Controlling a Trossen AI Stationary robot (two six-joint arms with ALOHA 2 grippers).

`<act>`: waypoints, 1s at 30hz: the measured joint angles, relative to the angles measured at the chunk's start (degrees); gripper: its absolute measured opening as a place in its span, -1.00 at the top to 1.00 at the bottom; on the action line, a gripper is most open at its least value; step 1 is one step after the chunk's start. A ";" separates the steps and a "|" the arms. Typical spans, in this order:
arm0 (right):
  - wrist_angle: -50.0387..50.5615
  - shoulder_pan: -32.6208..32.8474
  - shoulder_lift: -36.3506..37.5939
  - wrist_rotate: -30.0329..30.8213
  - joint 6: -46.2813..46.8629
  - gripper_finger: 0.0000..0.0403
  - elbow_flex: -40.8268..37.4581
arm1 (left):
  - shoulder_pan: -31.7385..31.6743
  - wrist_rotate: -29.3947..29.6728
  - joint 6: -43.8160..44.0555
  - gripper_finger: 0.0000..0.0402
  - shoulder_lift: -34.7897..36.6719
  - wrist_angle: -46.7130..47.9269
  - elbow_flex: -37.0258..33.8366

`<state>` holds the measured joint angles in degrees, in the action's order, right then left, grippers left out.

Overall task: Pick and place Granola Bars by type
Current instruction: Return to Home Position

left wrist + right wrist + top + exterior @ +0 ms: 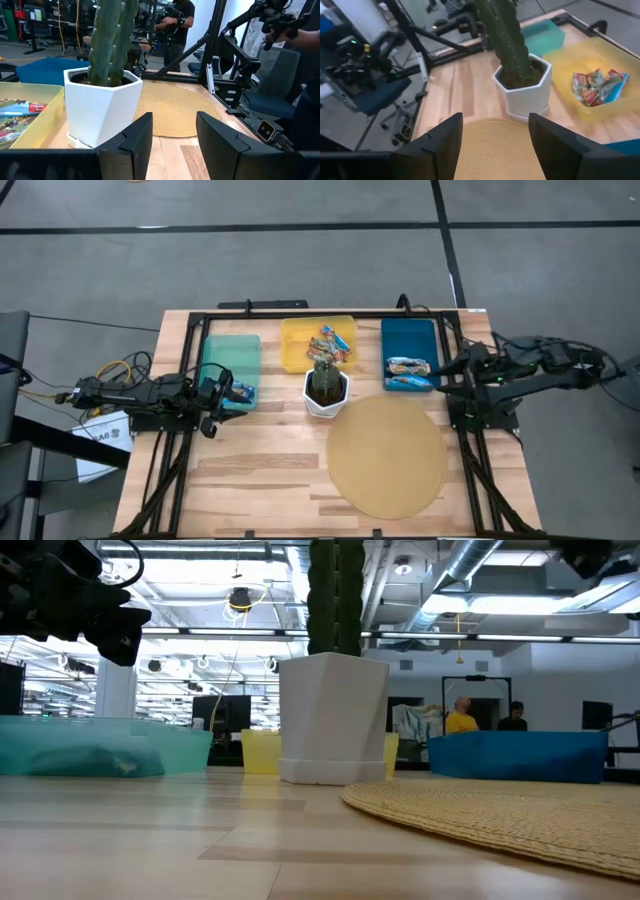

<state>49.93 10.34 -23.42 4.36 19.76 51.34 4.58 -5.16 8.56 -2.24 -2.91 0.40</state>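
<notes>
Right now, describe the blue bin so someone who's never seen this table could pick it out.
On the wooden table, beyond the round woven mat, a teal bin, a yellow bin and a blue bin sit in a row. The blue bin ends it on the side of the right arm. Only it is deep blue, with granola bars heaped at its mat-side end.

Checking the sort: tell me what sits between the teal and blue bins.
The yellow bin, holding granola bars, lies between the teal bin and blue bin; the white pot stands beside it. High view.
</notes>
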 joint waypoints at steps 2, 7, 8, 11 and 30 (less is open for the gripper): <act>0.08 0.80 2.62 0.00 -0.18 -0.08 -1.03 | 0.00 -0.01 0.00 0.28 0.00 0.01 0.00; -5.07 2.61 10.03 -2.89 -2.10 -0.08 -7.80 | -0.02 0.01 0.02 0.28 0.01 0.01 0.00; -7.22 2.87 11.44 -4.60 -3.20 -0.08 -9.71 | -0.01 -0.01 0.01 0.28 0.01 0.00 0.00; -16.27 3.18 15.16 -9.62 -5.96 -0.08 -16.08 | -0.01 0.01 0.01 0.28 0.00 0.01 0.01; -58.59 3.16 23.30 -25.88 -16.84 -0.09 -42.22 | -0.01 0.00 0.02 0.28 0.00 0.01 0.02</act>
<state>-8.65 13.50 -0.12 -21.52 2.92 9.12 4.57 -5.16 8.57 -2.24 -2.90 0.42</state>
